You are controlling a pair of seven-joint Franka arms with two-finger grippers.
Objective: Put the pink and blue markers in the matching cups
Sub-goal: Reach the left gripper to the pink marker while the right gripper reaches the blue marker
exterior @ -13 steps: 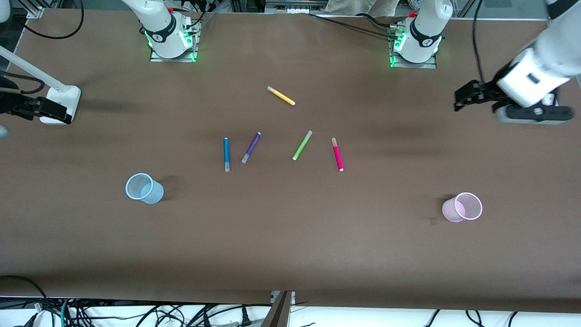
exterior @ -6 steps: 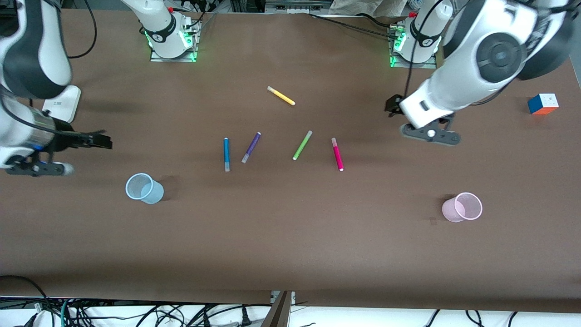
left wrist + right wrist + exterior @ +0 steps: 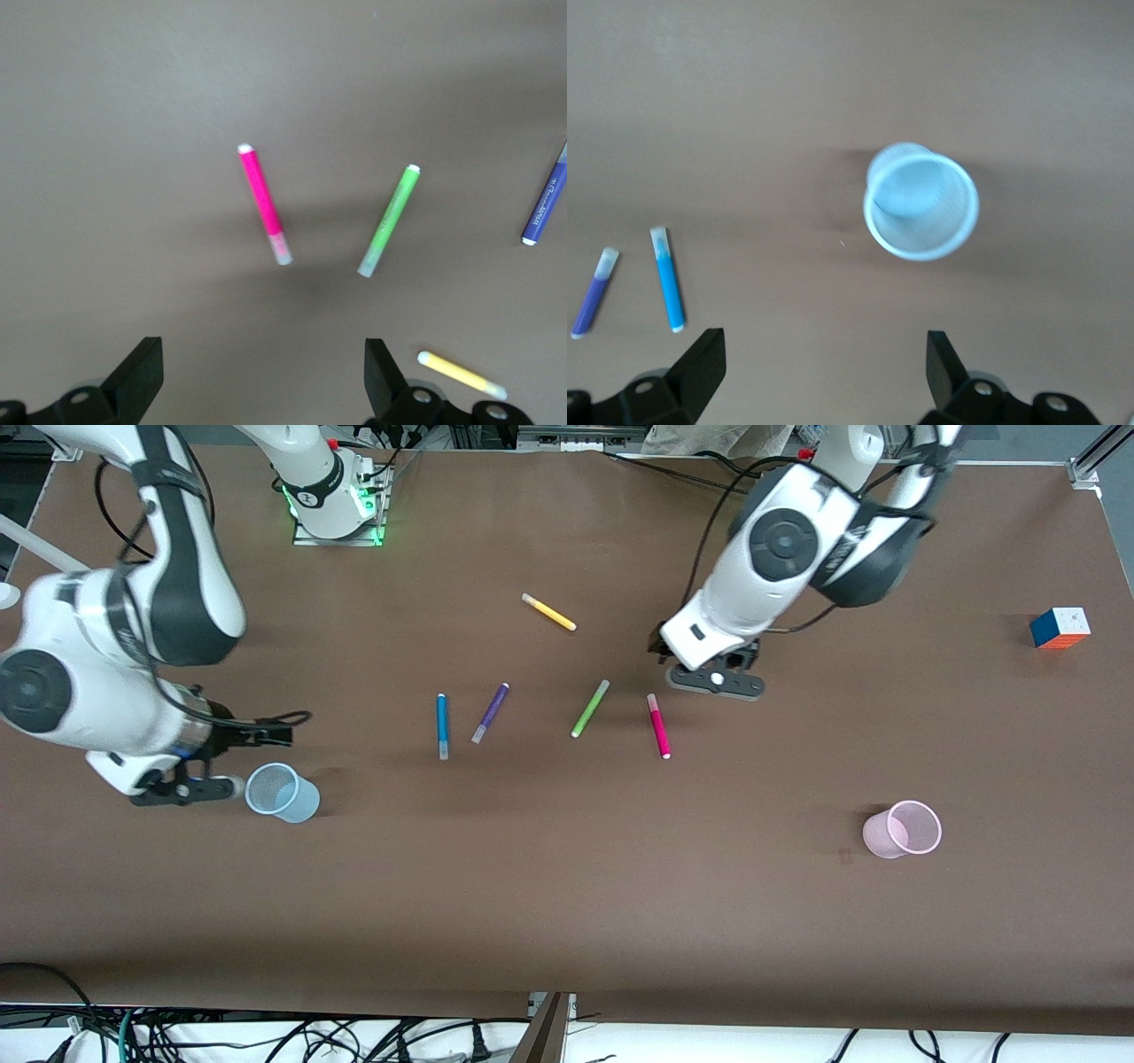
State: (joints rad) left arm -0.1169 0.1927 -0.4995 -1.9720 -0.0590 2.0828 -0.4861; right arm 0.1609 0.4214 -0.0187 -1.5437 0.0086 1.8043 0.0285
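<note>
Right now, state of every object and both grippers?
magenta-pink felt-tip marker: lying flat
bright blue felt-tip marker: lying flat
pale blue plastic cup: upright, empty
pale pink plastic cup: upright, empty
left gripper: open, over the table above the pink marker
right gripper: open, beside the blue cup

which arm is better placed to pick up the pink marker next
Left. The left gripper hangs open over the table just by the pink marker, which lies in its wrist view. The right gripper is by the blue cup.
</note>
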